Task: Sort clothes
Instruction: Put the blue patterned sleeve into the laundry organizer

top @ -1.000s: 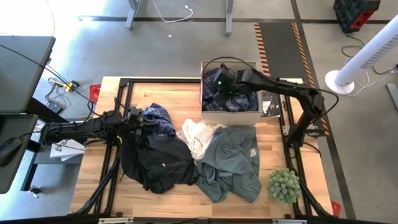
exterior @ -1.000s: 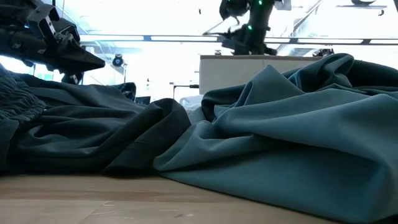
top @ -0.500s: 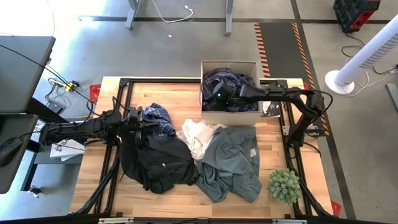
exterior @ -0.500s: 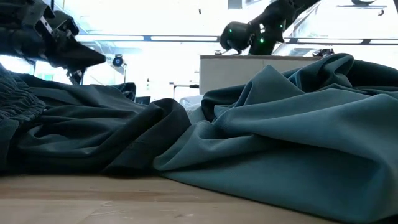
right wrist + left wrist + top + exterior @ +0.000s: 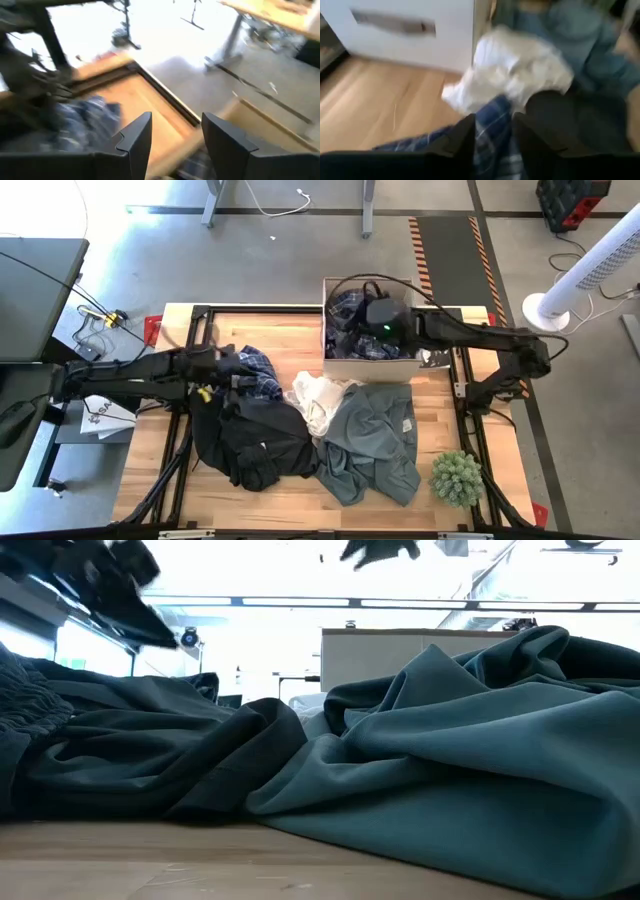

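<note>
A blue-and-white plaid shirt [image 5: 258, 372] lies crumpled on the table's left half, next to a black garment [image 5: 255, 442], a white one [image 5: 315, 398] and a grey-green one [image 5: 372, 442]. My left gripper [image 5: 492, 120] hovers open just above the plaid shirt's left edge [image 5: 492, 112]; I cannot see it touching the cloth. My right gripper [image 5: 175, 122] is open with nothing between its fingers. It hangs in the air over the white box [image 5: 370, 364] at the far right, and more plaid cloth [image 5: 345, 302] lies in that box.
A spiky green plant [image 5: 457, 477] stands at the near right corner. The black frame rails [image 5: 195, 330] run along the table's edges. In the low view the grey-green cloth [image 5: 450, 760] and the dark cloth [image 5: 130, 740] fill the foreground.
My right gripper has dipped toward the near side of the box, then risen clear above it, leaving the plaid cloth inside. My left gripper has rolled and tipped downward, staying by the plaid shirt. The clothes on the table have kept still.
</note>
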{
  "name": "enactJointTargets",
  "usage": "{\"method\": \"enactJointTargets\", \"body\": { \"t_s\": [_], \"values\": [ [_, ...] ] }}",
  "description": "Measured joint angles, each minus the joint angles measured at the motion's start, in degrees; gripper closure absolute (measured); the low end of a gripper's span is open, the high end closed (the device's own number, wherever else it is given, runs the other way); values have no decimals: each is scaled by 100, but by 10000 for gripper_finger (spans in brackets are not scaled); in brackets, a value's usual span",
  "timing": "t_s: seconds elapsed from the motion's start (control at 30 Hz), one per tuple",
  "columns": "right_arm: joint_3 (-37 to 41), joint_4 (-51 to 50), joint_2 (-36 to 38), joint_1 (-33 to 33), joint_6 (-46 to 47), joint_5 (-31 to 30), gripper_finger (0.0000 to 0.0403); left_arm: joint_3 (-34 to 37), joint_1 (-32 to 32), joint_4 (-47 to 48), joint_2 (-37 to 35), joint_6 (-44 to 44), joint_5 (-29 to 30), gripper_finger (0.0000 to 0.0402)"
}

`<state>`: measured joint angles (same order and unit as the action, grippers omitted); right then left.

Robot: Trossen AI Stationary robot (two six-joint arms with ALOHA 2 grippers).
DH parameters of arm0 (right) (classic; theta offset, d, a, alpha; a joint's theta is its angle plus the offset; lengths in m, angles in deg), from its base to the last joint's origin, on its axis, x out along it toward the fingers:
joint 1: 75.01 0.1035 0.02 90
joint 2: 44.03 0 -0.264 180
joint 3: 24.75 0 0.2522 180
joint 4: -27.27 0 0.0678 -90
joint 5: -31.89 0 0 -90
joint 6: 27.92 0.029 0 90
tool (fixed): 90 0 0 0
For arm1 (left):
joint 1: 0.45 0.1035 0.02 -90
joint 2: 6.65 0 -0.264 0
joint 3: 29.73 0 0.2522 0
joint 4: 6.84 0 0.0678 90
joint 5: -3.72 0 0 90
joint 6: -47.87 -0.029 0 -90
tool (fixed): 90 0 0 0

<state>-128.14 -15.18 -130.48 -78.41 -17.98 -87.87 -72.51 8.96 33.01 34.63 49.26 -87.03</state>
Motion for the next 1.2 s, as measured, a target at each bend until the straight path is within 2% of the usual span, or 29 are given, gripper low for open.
{"method": "enactJointTargets", "body": {
  "t_s": [0.13, 0.27, 0.37, 0.5, 0.63, 0.73, 0.8, 0.9, 1.03, 1.2],
  "values": [
    [79, -9, -29, 410, 30, 32, 233, -102, 339, 139, 1185, -403, -111, 190],
    [370, 32, -142, 688, 50, 90, 233, -105, 599, 80, 2376, -701, -237, 193],
    [573, 171, -255, 790, 101, 90, 233, -255, 631, 92, 3091, -370, 111, 243],
    [860, 545, -358, 808, 297, 90, 233, -678, 631, 366, 3584, -207, 683, 371],
    [1157, 968, -402, 800, 309, 89, 233, -1441, 561, 735, 3405, -261, 1356, 385],
    [1426, 1540, -396, 800, 195, 89, 233, -2162, 400, 1186, 2984, -474, 2004, 394],
    [1635, 2004, -411, 800, 66, 93, 233, -2613, 255, 1270, 2642, -631, 2221, 394],
    [1966, 2872, -459, 794, -51, 139, 233, -3183, 1, 1276, 2137, -780, 2257, 394],
    [2146, 3946, -648, 686, -702, 632, 225, -3636, -393, 1179, 1542, -917, 2268, 394],
    [2138, 5021, -815, 515, -1231, 1502, 172, -3700, -783, 682, 1024, -959, 2065, 395]
  ]
}}
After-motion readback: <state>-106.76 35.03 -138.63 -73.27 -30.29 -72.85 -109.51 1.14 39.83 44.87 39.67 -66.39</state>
